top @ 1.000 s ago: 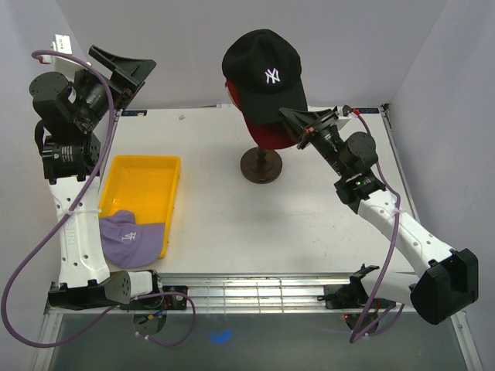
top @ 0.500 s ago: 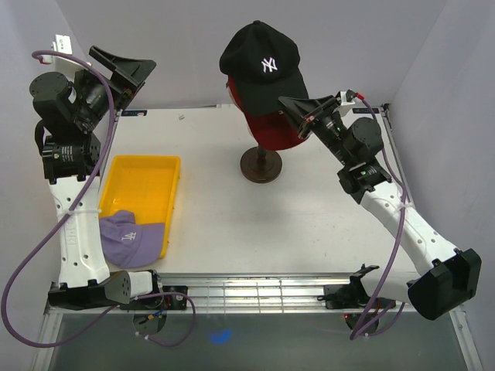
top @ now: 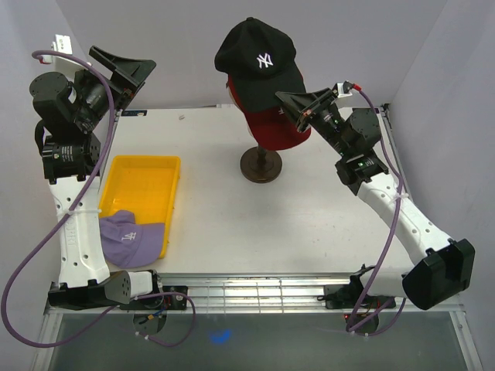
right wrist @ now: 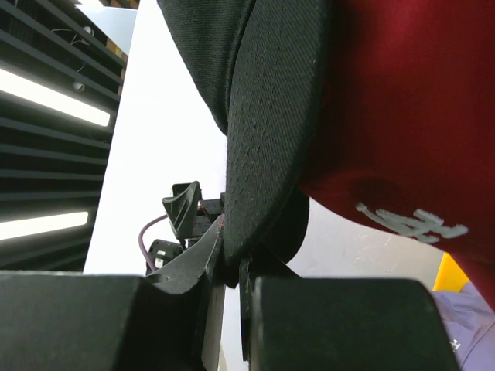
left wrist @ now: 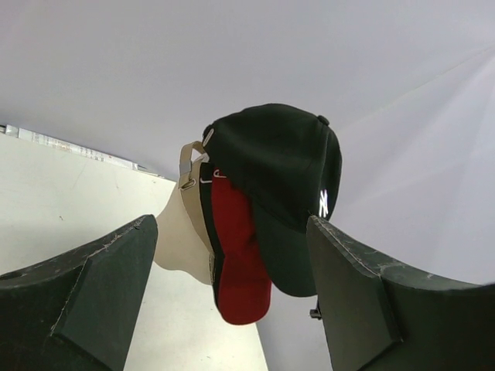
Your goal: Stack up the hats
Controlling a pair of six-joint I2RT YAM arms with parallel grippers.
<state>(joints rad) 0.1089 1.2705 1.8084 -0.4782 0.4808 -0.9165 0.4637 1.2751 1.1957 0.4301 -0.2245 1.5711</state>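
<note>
Gripping the black NY cap (top: pixel 259 56) by its brim at 4 o'clock, the right end effector (top: pixel 292 110) could tug it askew.

The stand (top: pixel 261 165) is at the middle back of the counter (top: pixel 255 224). Above it, the uppermost cap (top: pixel 257 56) lies on the cap below it (top: pixel 272 130). The right gripper (top: pixel 292 107) is just right of these two, and the brim of the uppermost cap is between its jaws. The tray (top: pixel 147 174) lies on the left side of the counter. A single cap (top: pixel 128 238) lies at its near end, partly over the rim. The left gripper (top: pixel 124 69) is high behind the tray, well apart from it.
</note>
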